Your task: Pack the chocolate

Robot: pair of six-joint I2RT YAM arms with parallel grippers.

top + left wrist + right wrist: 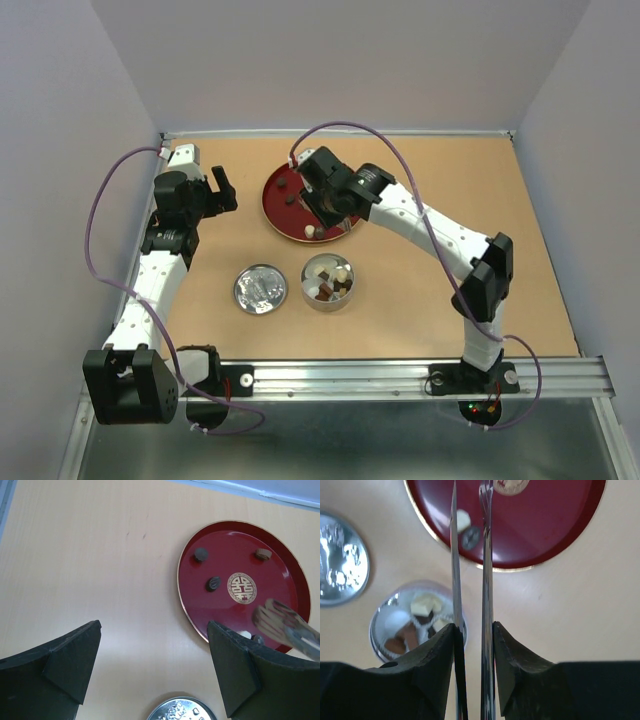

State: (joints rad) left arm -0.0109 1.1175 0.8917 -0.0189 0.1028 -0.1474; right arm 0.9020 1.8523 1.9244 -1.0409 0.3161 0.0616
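Grey walls are standing around a tan wooden bench (480,200), and we are looking down on it from above. We are seeing a round red plate (280,212) lying toward the far side. Nearer to the arms, a small round tin (306,272) is sitting on the bench. Its shiny lid (260,289) is lying just beside it on the left, not touching it.

We are finding the chocolate (330,283) in two places. Some of it, brown and cream white, is sitting inside the tin. More is lying on the red plate. Three brown pieces (201,554) are resting apart from each other on the plate. A white piece (463,519) and a dark piece (471,537) are lying right next to each other close to the plate's rim, on the side facing the tin.

Our right pincer (474,647) is squeezing a pair of long metal tongs (486,580) and holding them out over the plate. The two blades are standing a little apart. From the right wrist, the white piece and the dark piece are showing between the blades. We cannot tell if the tips are touching them.

Our left pincer (152,672) is gaping wide open. It is hanging over bare bench, to the left of the plate and near the lid.
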